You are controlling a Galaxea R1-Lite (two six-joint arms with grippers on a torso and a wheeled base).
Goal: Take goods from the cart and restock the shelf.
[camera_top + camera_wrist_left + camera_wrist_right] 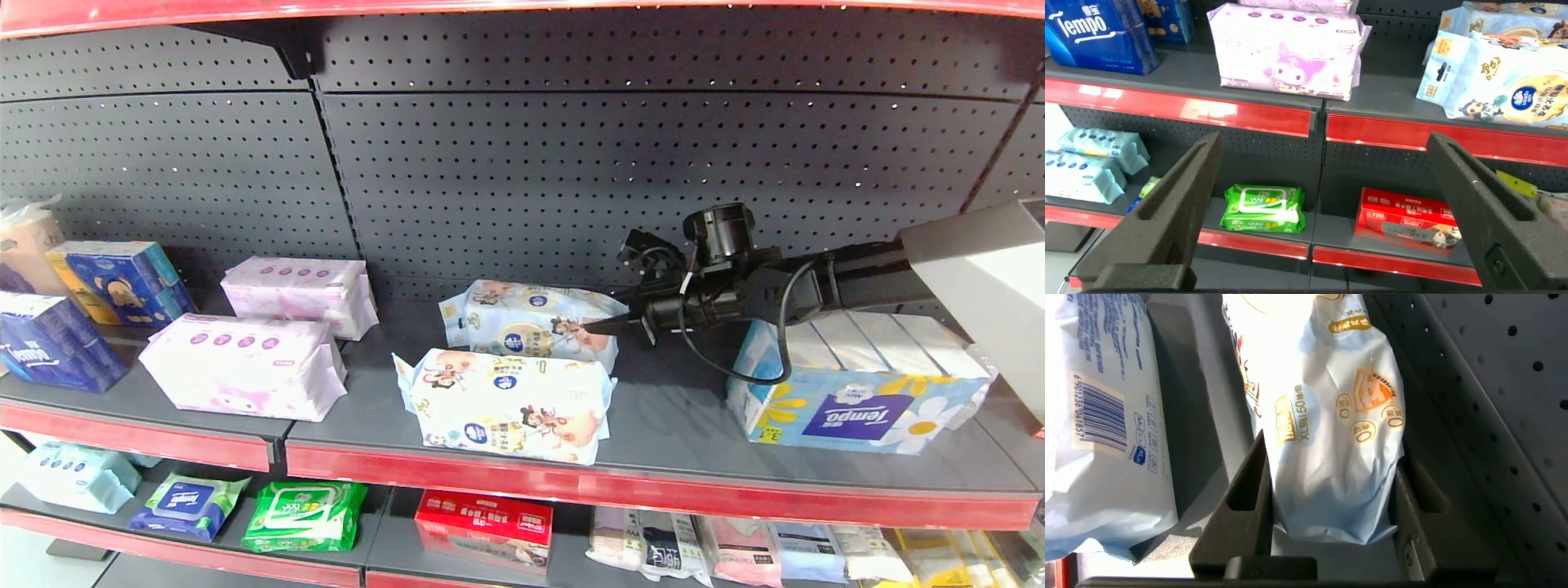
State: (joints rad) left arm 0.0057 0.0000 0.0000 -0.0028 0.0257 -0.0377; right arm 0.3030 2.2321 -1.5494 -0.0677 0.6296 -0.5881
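Note:
On the middle shelf (678, 425) lie two pale blue cartoon-printed packs, one in front (506, 404) and one behind (531, 314). My right gripper (608, 327) comes in from the right and is shut on the rear pack's end. In the right wrist view that pack (1331, 416) fills the gap of the right gripper (1331, 457), a finger against each side, and it rests on the shelf by the perforated back wall. The front pack (1102, 416) lies beside it. My left gripper (1324, 143) hangs open in front of the lower shelf with nothing between its fingers.
Two pink packs (245, 363) lie left of the cartoon packs, and blue tissue packs (49, 339) sit at the far left. A large flowered tissue pack (857, 384) lies under my right arm. The lower shelf holds green wipes (1263, 208) and a red box (1404, 220).

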